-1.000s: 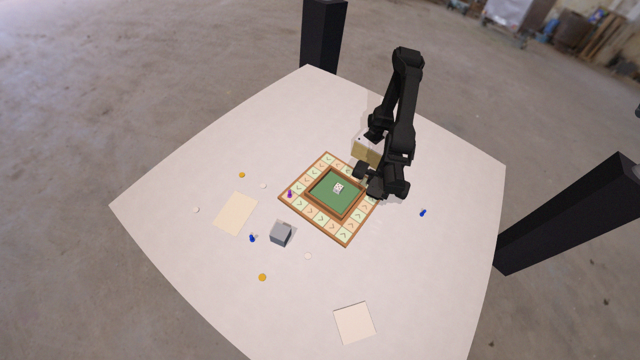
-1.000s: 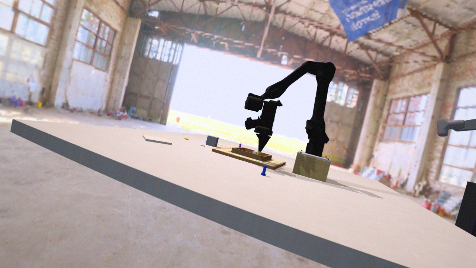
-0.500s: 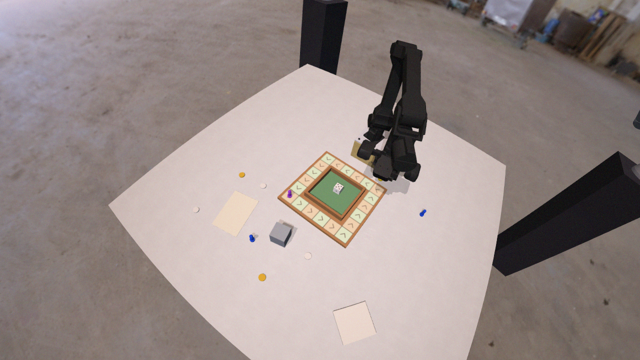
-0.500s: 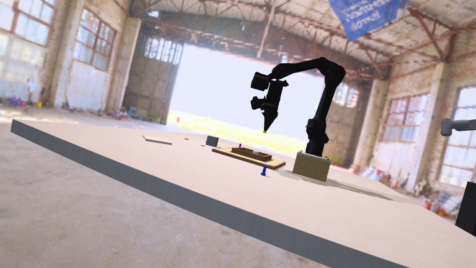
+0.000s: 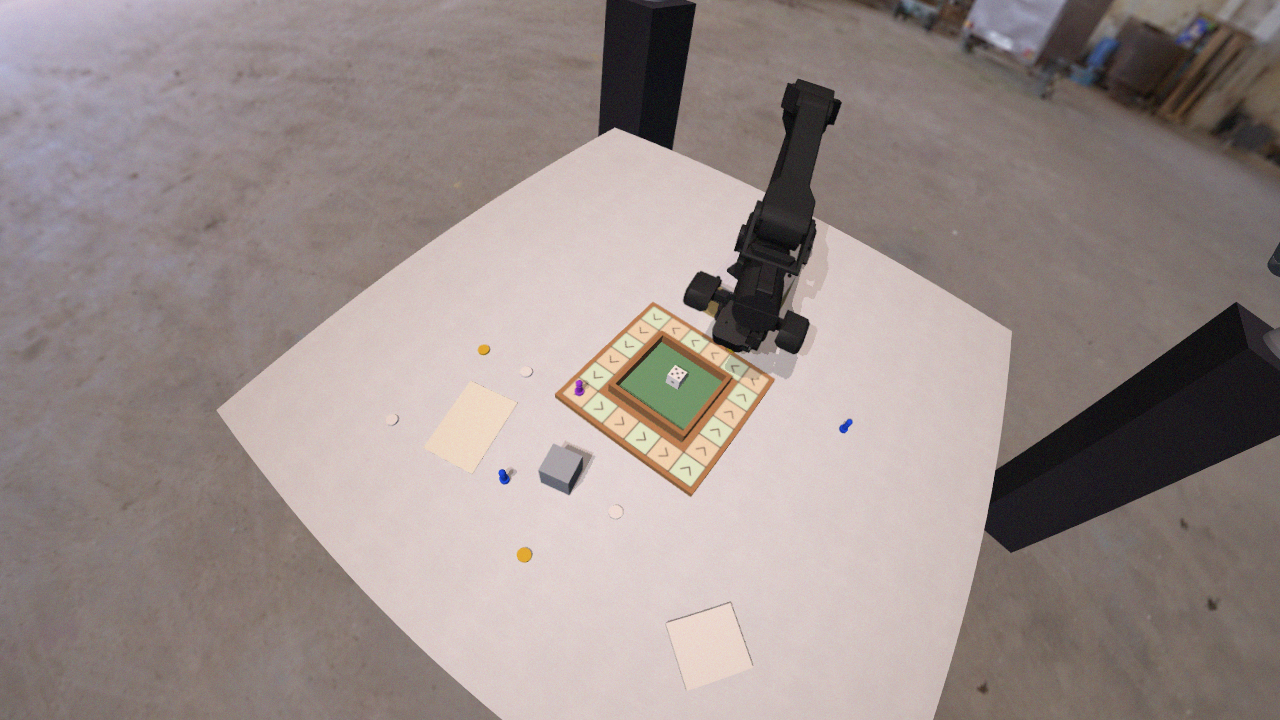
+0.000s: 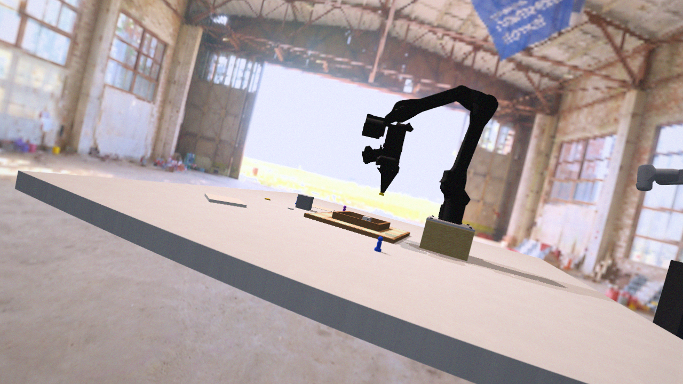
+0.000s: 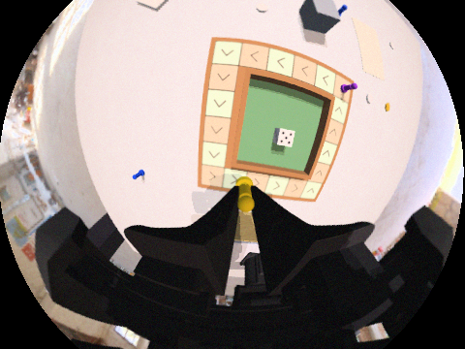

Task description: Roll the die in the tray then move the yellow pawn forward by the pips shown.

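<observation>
My gripper (image 6: 382, 190) (image 7: 244, 190) is shut on the yellow pawn (image 6: 382, 193) (image 7: 244, 193) and holds it high in the air, above the near edge of the square wooden board (image 5: 687, 467) (image 6: 329, 220) (image 7: 216, 104). In the top view the arm hides the fingertips and the pawn. The white die (image 5: 676, 377) (image 7: 285, 138) rests in the green tray (image 5: 644, 394) (image 7: 259, 116) at the board's centre, with several dark pips on top. A purple pawn (image 5: 579, 387) (image 6: 344, 208) (image 7: 349, 88) stands on a track square at the board's far corner.
Two blue pawns (image 5: 845, 425) (image 5: 503, 476) (image 6: 378, 244) (image 7: 138, 174) stand on the table off the board. A grey cube (image 5: 561, 467) (image 6: 304, 201) (image 7: 318, 14), two pale cards (image 5: 470, 426) (image 5: 708, 644), and orange (image 5: 524, 554) and white discs (image 5: 614, 511) lie around. The arm's base block (image 6: 446, 237) is beside the board.
</observation>
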Controlling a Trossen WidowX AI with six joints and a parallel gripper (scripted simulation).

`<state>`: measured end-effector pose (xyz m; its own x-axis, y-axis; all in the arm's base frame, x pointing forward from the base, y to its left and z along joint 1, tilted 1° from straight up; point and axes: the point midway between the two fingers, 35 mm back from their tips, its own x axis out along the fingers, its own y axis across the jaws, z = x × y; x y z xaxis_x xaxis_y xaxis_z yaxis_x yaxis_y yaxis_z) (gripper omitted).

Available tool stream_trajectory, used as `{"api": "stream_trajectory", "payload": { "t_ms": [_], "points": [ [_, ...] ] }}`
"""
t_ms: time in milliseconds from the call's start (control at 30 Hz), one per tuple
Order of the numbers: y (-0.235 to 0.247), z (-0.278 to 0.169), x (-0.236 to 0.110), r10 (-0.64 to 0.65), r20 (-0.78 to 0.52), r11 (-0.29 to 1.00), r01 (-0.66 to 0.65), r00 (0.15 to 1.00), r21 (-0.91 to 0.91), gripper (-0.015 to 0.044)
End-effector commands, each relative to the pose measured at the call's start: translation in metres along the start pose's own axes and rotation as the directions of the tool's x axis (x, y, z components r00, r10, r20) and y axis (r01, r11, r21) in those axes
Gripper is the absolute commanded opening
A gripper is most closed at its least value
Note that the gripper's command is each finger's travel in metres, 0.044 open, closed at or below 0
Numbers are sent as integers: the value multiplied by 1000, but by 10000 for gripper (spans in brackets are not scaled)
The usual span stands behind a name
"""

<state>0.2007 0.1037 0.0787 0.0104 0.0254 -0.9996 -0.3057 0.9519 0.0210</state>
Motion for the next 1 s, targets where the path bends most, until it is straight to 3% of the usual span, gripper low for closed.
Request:
{"api": "stream_trajectory", "payload": {
  "t_ms": [0, 967],
  "points": [
    [-17, -3, 5, -2, 9, 1000, 2, 1000, -6, 0],
    [-108, -58, 49, -9, 4, 1000, 9, 1000, -6, 0]
  ]
}}
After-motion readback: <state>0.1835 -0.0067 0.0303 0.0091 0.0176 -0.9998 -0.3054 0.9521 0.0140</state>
